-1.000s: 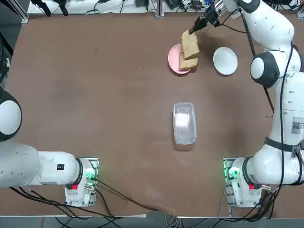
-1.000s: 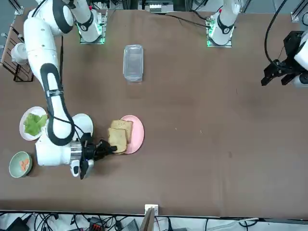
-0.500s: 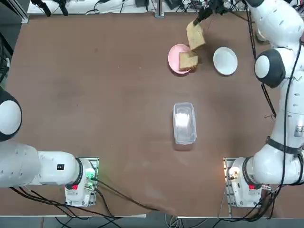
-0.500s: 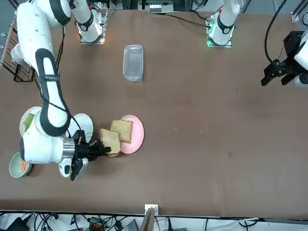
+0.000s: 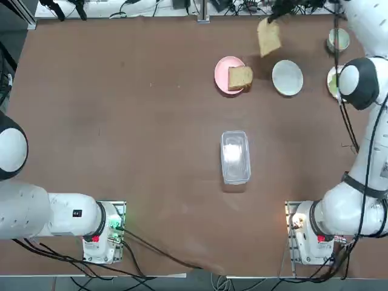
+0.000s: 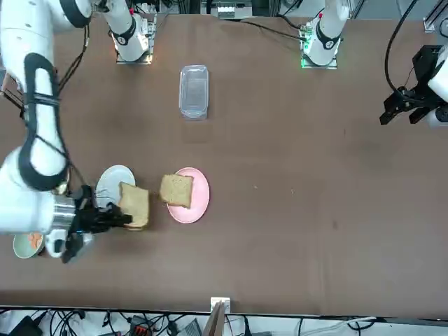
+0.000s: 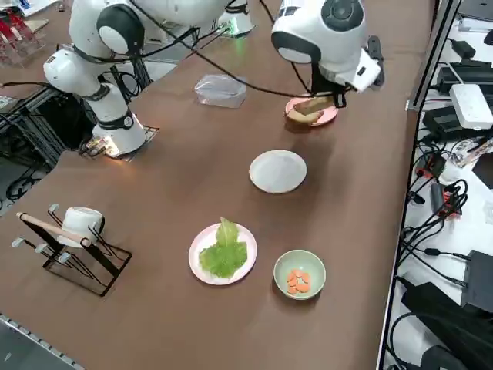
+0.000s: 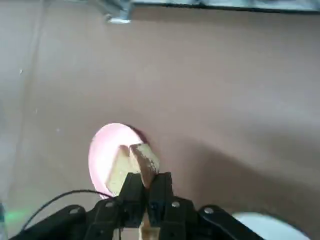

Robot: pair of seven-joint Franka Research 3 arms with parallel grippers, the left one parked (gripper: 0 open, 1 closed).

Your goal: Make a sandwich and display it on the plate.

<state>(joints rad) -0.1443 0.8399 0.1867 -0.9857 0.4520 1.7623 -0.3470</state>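
One tan-brown toast slice [image 5: 268,37] is hanging pinched in the right gripper [image 8: 147,182]; the round white plate [image 5: 287,77] is lying nearer the robot's base, slightly right.

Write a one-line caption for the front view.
The right gripper holds one bread slice beside the white plate; another slice lies on the pink plate.

Pink round plate [image 5: 222,74], tan-brown toast [image 6: 135,204], plain white plate [image 5: 287,77], seemingly orange pieces [image 7: 298,280]
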